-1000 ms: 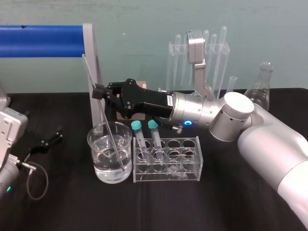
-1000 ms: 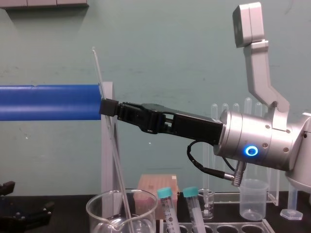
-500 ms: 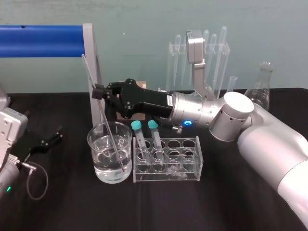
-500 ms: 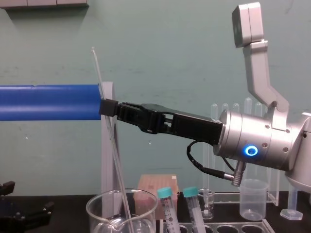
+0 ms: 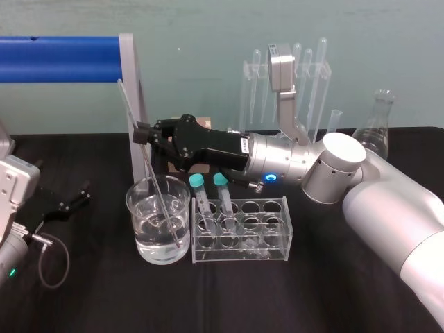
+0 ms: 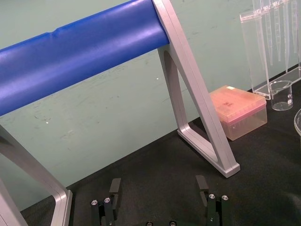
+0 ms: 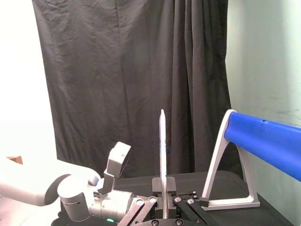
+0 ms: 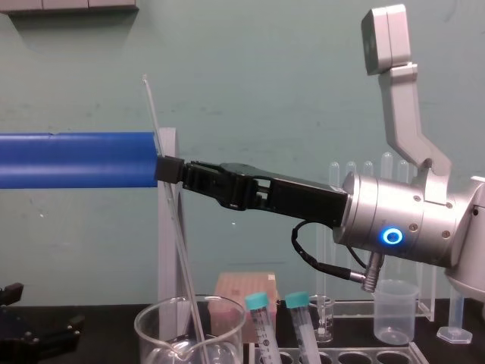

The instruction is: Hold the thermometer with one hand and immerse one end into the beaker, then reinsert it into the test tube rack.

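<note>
The thermometer (image 5: 149, 170), a long thin glass rod, leans steeply with its lower end in the water of the wide clear beaker (image 5: 137, 208). My right gripper (image 5: 141, 133) is shut on the rod above the beaker rim, reaching in from the right. The chest view shows the same grip (image 8: 168, 168) on the thermometer (image 8: 176, 243) over the beaker (image 8: 151, 327). In the right wrist view the thermometer (image 7: 162, 146) rises from the shut gripper (image 7: 163, 197). The test tube rack (image 5: 274, 232) stands just right of the beaker and holds two teal-capped tubes (image 5: 201, 198). My left gripper (image 5: 66, 205) rests open at the table's left.
A blue bar on a grey frame (image 5: 135, 104) stands right behind the beaker. A clear pipette stand (image 5: 305, 83), a conical flask (image 5: 378, 128) and a pink box (image 6: 240, 110) sit at the back. A small plastic beaker (image 8: 394, 311) stands behind the rack.
</note>
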`<state>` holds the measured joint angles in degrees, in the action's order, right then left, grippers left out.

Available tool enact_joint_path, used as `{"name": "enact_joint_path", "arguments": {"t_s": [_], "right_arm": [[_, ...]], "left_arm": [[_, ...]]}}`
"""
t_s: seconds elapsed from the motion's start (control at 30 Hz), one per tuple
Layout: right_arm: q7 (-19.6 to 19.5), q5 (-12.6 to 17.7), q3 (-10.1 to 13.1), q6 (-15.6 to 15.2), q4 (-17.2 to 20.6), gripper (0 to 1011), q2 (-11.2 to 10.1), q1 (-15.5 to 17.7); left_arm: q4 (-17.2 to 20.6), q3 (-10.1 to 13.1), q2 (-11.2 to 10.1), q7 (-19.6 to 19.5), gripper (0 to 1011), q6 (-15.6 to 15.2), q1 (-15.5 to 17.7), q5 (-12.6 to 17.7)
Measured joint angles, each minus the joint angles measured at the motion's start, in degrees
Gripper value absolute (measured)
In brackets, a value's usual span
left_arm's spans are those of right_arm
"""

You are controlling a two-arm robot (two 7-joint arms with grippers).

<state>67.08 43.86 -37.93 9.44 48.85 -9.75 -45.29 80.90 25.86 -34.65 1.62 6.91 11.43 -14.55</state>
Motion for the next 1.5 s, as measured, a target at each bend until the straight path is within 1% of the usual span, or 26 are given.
{"name": "enact_joint_path", "arguments": {"t_s": [0.57, 0.7, 0.93, 1.07, 1.1, 1.13, 1.2, 1.23, 1.27, 1.33, 1.4, 1.43, 1.47, 1.5], "right_arm": [[-0.1, -0.1, -0.1, -0.1, 0.1, 54, -0.1, 0.2], [-0.2, 0.2, 0.1, -0.2, 0.9, 54, -0.3, 0.2], [-0.1, 2.8, 2.0, -1.1, 5.4, 54, -1.3, -0.5], [-0.7, 5.1, 3.8, -2.2, 9.8, 54, -3.0, -1.4], [-1.0, 6.1, 4.4, -2.8, 11.4, 54, -3.7, -1.6], [-1.0, 6.1, 4.4, -2.8, 11.4, 54, -3.7, -1.6], [-1.8, 8.0, 5.8, -4.4, 14.6, 54, -5.3, -1.8], [-1.8, 8.0, 5.8, -4.4, 14.6, 54, -5.3, -1.8], [-2.3, 8.9, 6.4, -4.9, 16.2, 54, -6.1, -1.8], [-2.7, 9.5, 7.0, -5.2, 17.5, 54, -6.8, -1.8], [-4.0, 10.3, 8.2, -5.2, 20.3, 54, -8.6, -1.5], [-4.0, 10.3, 8.2, -5.2, 20.3, 54, -8.6, -1.5], [-4.9, 10.4, 8.6, -5.0, 21.6, 54, -9.8, -1.0], [-5.3, 10.4, 8.8, -4.9, 22.3, 54, -10.4, -0.6]], "left_arm": [[0.0, 0.0, 0.0, 0.0, 1008, 0.0, 0.0, 0.0], [0.0, 0.0, 0.0, 0.0, 1008, 0.0, 0.0, 0.0], [0.0, 0.0, 0.0, 0.0, 1008, 0.0, 0.0, 0.0], [0.0, 0.0, 0.0, 0.0, 1008, 0.0, 0.0, 0.0], [0.0, 0.0, 0.0, 0.0, 1008, 0.0, 0.0, 0.0], [0.0, 0.0, 0.0, 0.0, 1008, 0.0, 0.0, 0.0], [0.0, 0.0, 0.0, 0.0, 1008, 0.0, 0.0, 0.0], [0.0, 0.0, 0.0, 0.0, 1008, 0.0, 0.0, 0.0], [0.0, 0.0, 0.0, 0.0, 1008, 0.0, 0.0, 0.0], [0.0, 0.0, 0.0, 0.0, 1008, 0.0, 0.0, 0.0], [0.0, 0.0, 0.0, 0.0, 1008, 0.0, 0.0, 0.0], [0.0, 0.0, 0.0, 0.0, 1008, 0.0, 0.0, 0.0], [0.0, 0.0, 0.0, 0.0, 1008, 0.0, 0.0, 0.0], [0.0, 0.0, 0.0, 0.0, 1008, 0.0, 0.0, 0.0]]}}
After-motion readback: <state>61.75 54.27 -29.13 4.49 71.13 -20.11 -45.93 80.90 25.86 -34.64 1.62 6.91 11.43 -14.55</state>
